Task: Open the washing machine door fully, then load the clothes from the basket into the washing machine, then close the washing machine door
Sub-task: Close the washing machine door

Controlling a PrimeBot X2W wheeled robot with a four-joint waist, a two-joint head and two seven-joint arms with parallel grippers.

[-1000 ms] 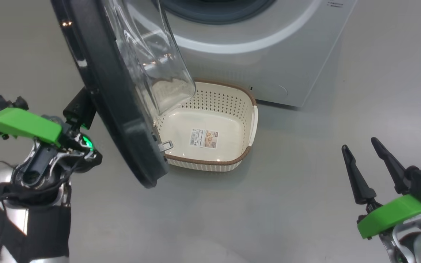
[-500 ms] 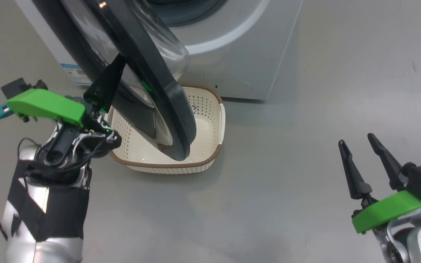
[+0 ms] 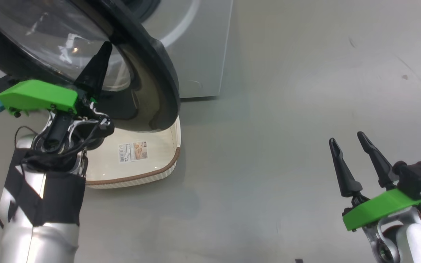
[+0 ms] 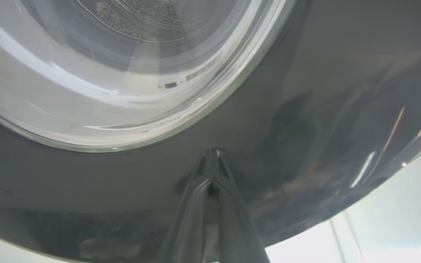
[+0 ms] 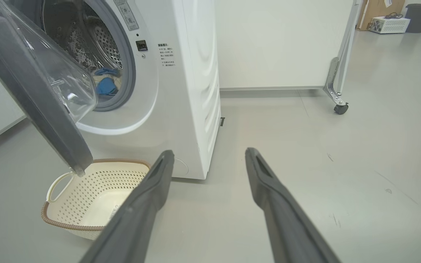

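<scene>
Left gripper [image 4: 212, 159], jaws together, apparently touches the washing machine door [image 4: 323, 91] on its slick, rigid black rim, likely sturdier to push than the glass [image 4: 104, 73]; right gripper [image 3: 346, 138] hangs, jaws apart.

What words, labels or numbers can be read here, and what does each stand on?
No text is legible enough to quote.
Label on the basket floor: barcode and small print, too small.
Printed lines on the washing machine front: too small.
Sticker higher on that front: blurred.
Marking on the washing machine door glass: blurred.
</scene>
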